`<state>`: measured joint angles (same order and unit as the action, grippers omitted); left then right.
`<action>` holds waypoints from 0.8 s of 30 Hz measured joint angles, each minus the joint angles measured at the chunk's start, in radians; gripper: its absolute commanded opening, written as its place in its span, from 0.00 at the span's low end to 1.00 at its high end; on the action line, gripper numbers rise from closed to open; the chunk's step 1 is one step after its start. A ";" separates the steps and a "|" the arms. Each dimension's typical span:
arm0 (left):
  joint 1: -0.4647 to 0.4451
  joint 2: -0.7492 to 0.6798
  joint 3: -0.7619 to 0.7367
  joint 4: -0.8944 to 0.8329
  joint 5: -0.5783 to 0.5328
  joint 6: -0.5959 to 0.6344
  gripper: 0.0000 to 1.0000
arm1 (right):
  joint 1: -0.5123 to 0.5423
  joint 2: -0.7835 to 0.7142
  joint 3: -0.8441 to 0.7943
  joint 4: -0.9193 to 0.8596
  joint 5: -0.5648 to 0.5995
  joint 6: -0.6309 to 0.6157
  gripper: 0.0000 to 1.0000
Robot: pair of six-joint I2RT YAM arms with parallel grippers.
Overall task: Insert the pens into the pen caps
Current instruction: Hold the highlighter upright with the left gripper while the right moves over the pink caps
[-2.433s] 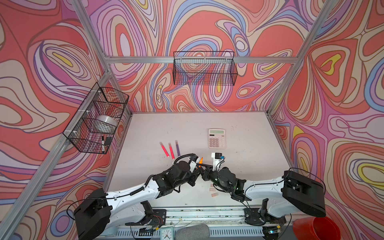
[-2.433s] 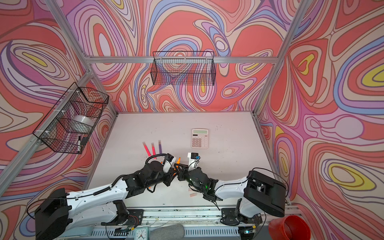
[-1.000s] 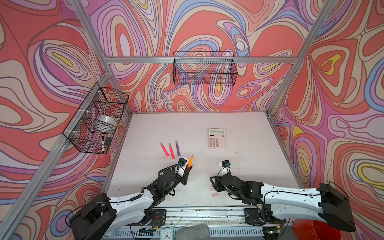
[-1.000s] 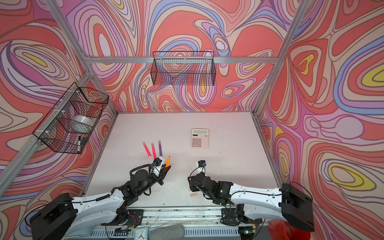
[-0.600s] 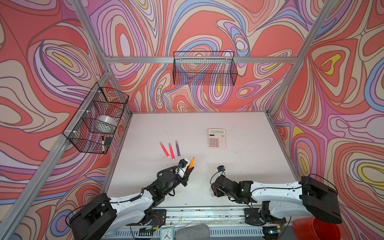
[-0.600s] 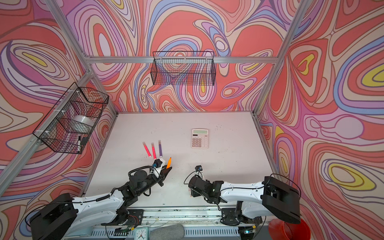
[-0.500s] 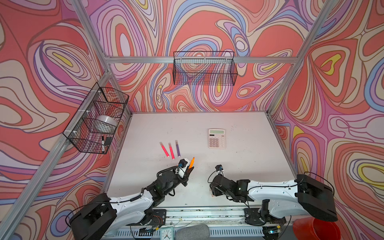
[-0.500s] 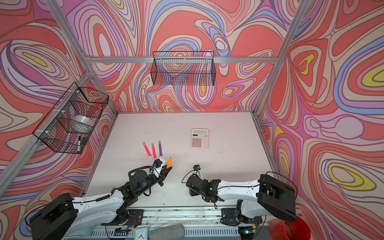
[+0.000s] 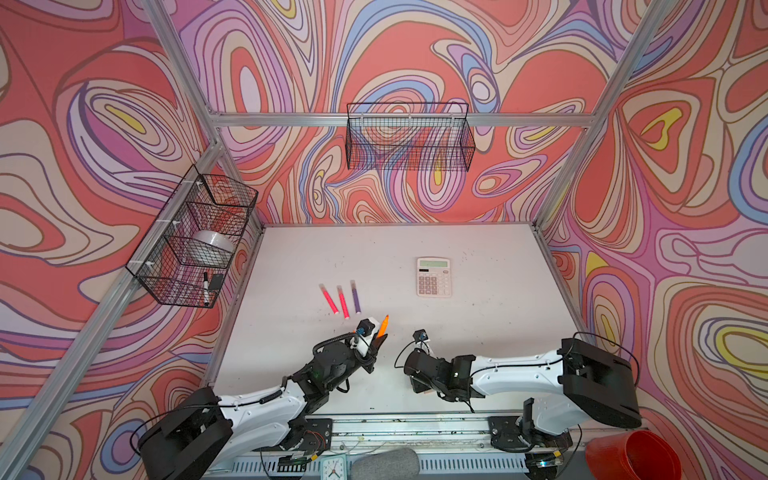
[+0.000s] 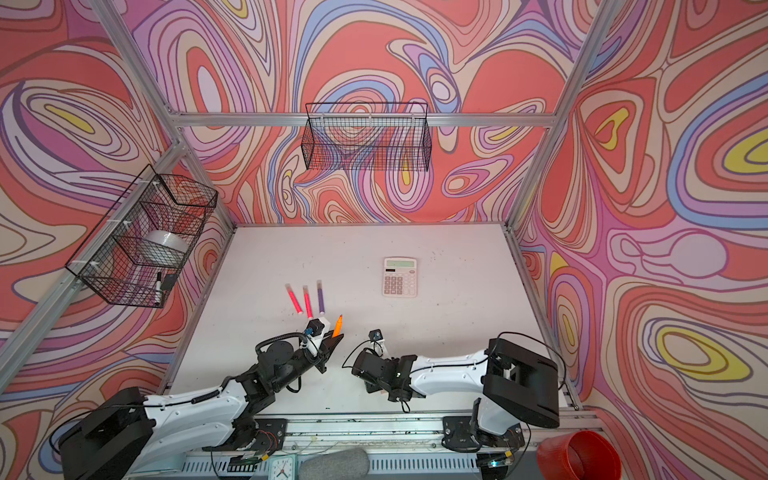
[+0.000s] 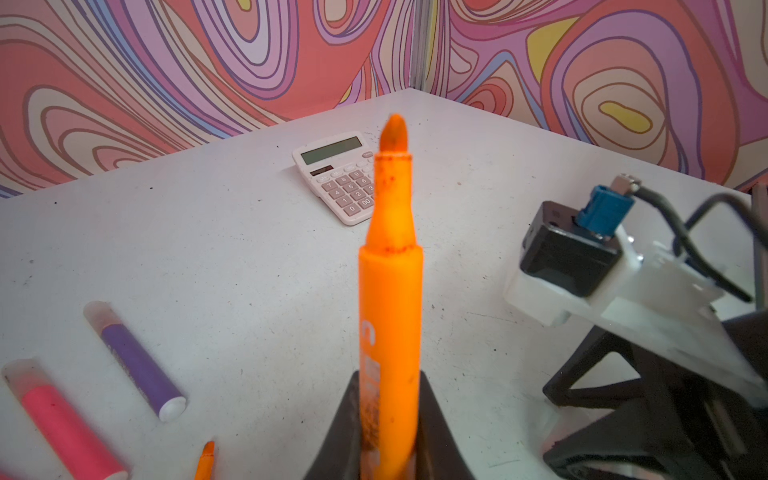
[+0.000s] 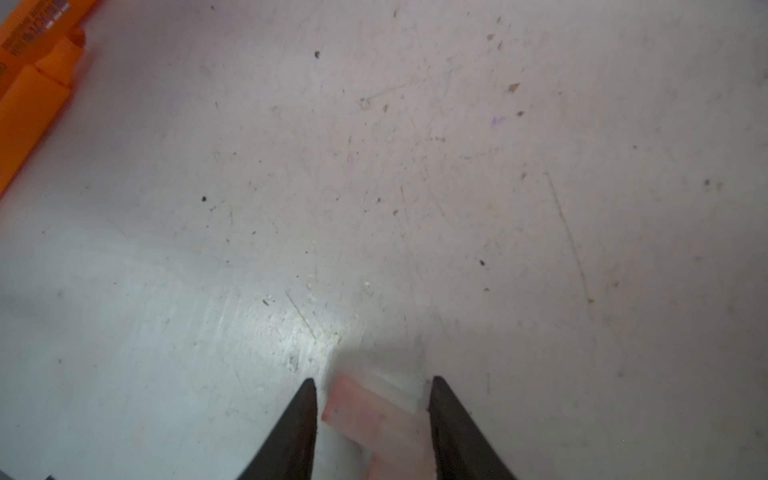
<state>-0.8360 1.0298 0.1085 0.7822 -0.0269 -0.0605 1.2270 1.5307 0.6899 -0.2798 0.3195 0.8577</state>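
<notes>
The left gripper [image 9: 379, 340] is pinching an orange pen [image 9: 383, 325] by its lower barrel, low in the middle of both top views, with the bare tip aimed up and away from the arm. Right of it, the right gripper [image 12: 372, 386] points down at the white surface [image 9: 478, 332]. Its jaws are spread either side of a pale pink cap [image 12: 359, 411] lying there, and a gap shows beside 1 fingertip [image 12: 305, 399]. A second orange pen [image 12: 31, 87] lies apart from that cap. At mid-frame, 2 capped pink pens [image 9: 329, 300] and 1 purple pen [image 9: 356, 297] lie side by side, left of a calculator [image 9: 433, 276].
</notes>
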 measured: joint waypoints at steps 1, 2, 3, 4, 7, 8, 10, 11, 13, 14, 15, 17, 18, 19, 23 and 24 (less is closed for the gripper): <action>0.000 -0.002 0.000 0.000 0.000 0.001 0.00 | 0.007 0.007 0.010 -0.014 0.009 0.001 0.51; 0.000 -0.004 0.000 0.000 0.000 0.002 0.00 | 0.013 0.014 0.019 -0.029 0.018 0.001 0.52; 0.000 -0.006 0.000 0.000 0.000 0.002 0.00 | 0.018 0.019 0.025 -0.037 0.025 0.002 0.53; 0.000 -0.009 0.000 0.000 0.000 0.004 0.00 | 0.024 0.024 0.031 -0.050 0.034 0.002 0.53; 0.000 -0.015 0.000 0.000 0.000 0.005 0.00 | 0.040 0.031 0.040 -0.085 0.056 0.003 0.54; 0.000 -0.016 0.000 0.000 0.000 0.005 0.00 | 0.046 0.032 0.043 -0.098 0.063 0.003 0.54; 0.000 -0.017 0.000 0.000 0.000 0.005 0.00 | 0.055 0.032 0.049 -0.122 0.076 0.005 0.54; 0.000 -0.018 0.000 0.000 0.000 0.005 0.00 | 0.059 0.032 0.051 -0.132 0.083 0.006 0.54; 0.000 -0.020 0.000 0.000 0.000 0.005 0.00 | 0.064 0.030 0.051 -0.152 0.093 0.011 0.54; 0.000 -0.021 0.000 0.000 0.000 0.005 0.00 | 0.066 0.028 0.051 -0.163 0.098 0.013 0.56; 0.000 -0.021 0.000 0.000 0.000 0.005 0.00 | 0.068 0.023 0.051 -0.172 0.101 0.015 0.57; 0.000 -0.021 -0.001 0.000 0.000 0.005 0.00 | 0.070 -0.001 0.051 -0.190 0.109 0.016 0.61; 0.000 -0.021 -0.001 0.000 0.000 0.004 0.00 | 0.071 -0.014 0.051 -0.196 0.111 0.016 0.63; 0.000 -0.021 -0.002 0.000 0.000 0.005 0.00 | 0.073 -0.034 0.050 -0.202 0.113 0.016 0.65; 0.000 -0.021 -0.006 0.000 0.000 0.005 0.00 | 0.094 -0.115 0.042 -0.213 0.115 0.018 0.67; 0.000 -0.021 -0.006 0.000 0.000 0.005 0.00 | 0.101 -0.136 0.034 -0.215 0.112 0.018 0.66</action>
<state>-0.8360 1.0084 0.1020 0.7822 -0.0269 -0.0559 1.3281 1.3945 0.7238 -0.4946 0.4313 0.8761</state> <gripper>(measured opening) 0.188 0.667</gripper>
